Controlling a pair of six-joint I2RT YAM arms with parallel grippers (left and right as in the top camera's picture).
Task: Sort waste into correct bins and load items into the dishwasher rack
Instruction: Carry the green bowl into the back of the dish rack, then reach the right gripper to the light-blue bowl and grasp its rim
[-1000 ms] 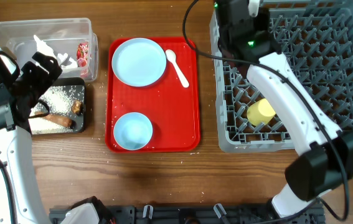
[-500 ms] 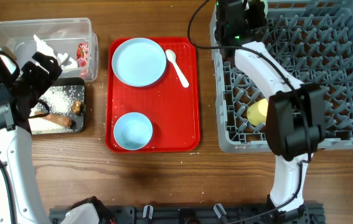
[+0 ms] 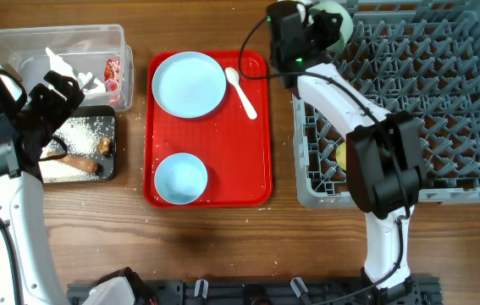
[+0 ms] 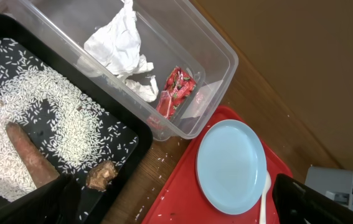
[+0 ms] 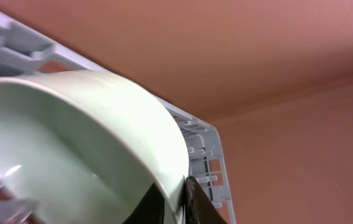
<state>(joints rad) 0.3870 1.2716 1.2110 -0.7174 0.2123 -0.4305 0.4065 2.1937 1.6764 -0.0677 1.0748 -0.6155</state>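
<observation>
Print on the red snack wrapper point(image 4: 175, 93) in the clear plastic tub point(image 4: 226, 59) is too small to read. The left pincer point(image 4: 173, 190) gapes wide and empty. The right pincer point(image 3: 314, 30) meets the small pale green bowl point(image 3: 333, 24) at the grey plastic rack point(image 3: 443, 102) corner, but I cannot tell whether it grips the bowl.

A wooden table point(image 3: 223, 246) of warm brown fills the overhead view, its grain running left to right. A black frame point(image 3: 248, 292) lies along its near edge. The light is even, leaving only soft, faint shadows on the wood. In the right wrist view a smooth, blurred reddish-brown surface point(image 5: 257, 155) lies behind, too vague to name.
</observation>
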